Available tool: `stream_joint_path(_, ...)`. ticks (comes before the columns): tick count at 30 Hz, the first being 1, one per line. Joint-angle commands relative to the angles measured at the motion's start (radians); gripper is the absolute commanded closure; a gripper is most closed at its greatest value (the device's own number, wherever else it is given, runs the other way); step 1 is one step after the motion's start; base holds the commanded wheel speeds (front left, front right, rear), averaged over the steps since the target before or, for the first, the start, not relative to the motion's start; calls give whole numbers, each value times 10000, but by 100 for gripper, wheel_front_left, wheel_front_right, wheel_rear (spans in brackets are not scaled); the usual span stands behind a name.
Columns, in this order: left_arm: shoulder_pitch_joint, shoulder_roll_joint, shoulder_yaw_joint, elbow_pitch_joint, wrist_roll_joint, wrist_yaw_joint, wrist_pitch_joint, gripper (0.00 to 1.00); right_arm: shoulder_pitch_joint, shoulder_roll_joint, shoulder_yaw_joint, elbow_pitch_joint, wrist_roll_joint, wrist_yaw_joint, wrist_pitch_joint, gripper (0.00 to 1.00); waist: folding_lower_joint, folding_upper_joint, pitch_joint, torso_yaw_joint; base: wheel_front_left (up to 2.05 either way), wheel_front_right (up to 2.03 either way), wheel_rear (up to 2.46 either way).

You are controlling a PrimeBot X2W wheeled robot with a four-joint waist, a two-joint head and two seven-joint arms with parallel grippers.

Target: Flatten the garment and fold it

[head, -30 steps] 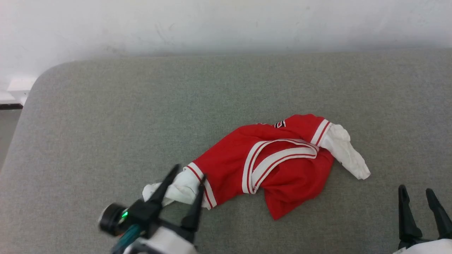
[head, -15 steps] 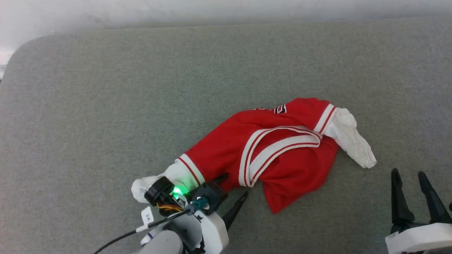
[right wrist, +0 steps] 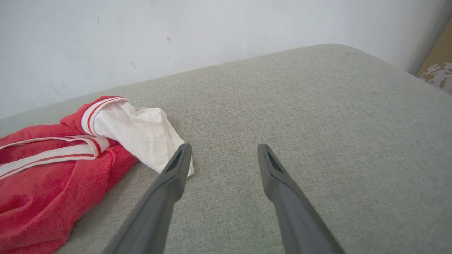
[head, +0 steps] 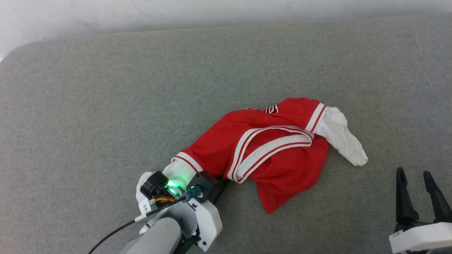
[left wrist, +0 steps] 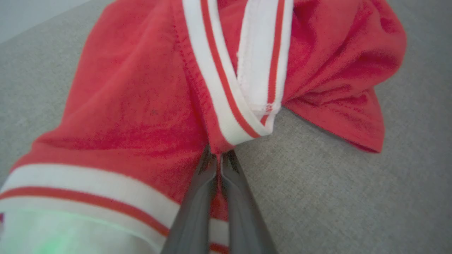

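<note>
Left tool (head: 219, 186) (left wrist: 219, 157) was pinched shut on a red fold of the garment (head: 275, 151), tips just beside the point of the striped neck trim (left wrist: 243, 116). In the head view it sat at 6 o'clock. The garment lay crumpled on the grey fabric-covered counter (head: 88, 106), just past centre toward 4 o'clock. One white sleeve (head: 340, 141) stuck out at the garment's 3 o'clock end; the other (head: 180, 173) was at its 8 o'clock end, next to the left wrist. Right tool (head: 414, 171) (right wrist: 224, 146) was at 4 o'clock, jaws spread wide and empty, with one finger near the white sleeve's tip.
</note>
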Motion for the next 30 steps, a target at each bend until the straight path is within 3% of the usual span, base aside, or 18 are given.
stream_joint_path(1, 78, -11, -39, 243, -134, -17, 57, 100, -85, 8, -26, -26, 72, -6, -2, 0, 0, 0, -67, 35, 0, 0, 0)
stream_joint_path(8, 2, 243, 655, -1022, -1592, -57, 475, 100, -37, 8, -70, -73, 99, -6, 44, 0, 0, 0, -151, 138, 0, 0, 0)
stream_joint_path(14, -683, 1257, 1275, -3505, -2868, -77, 1758, 100, -37, 8, -41, -172, 166, -6, 31, 0, 0, 0, 169, 159, 0, 0, 0)
stream_joint_path(18, -1531, 1808, 1727, -4318, -3638, -81, 2617, 100, -157, 9, 97, -165, 211, -6, 10, 0, 0, 0, 598, 47, 0, 0, 0)
stream_joint_path(23, -2692, 2134, 2193, -3643, -4178, -83, 3190, 100, -472, 9, 294, -102, 264, -6, -69, 0, 0, 0, 1333, -259, 0, 0, 0)
stream_joint_path(30, -3915, 2424, 2394, -1230, -3405, 122, 2440, 100, -890, 9, 485, 122, 256, -6, -271, 0, 0, 0, 2092, -761, 0, 0, 0)
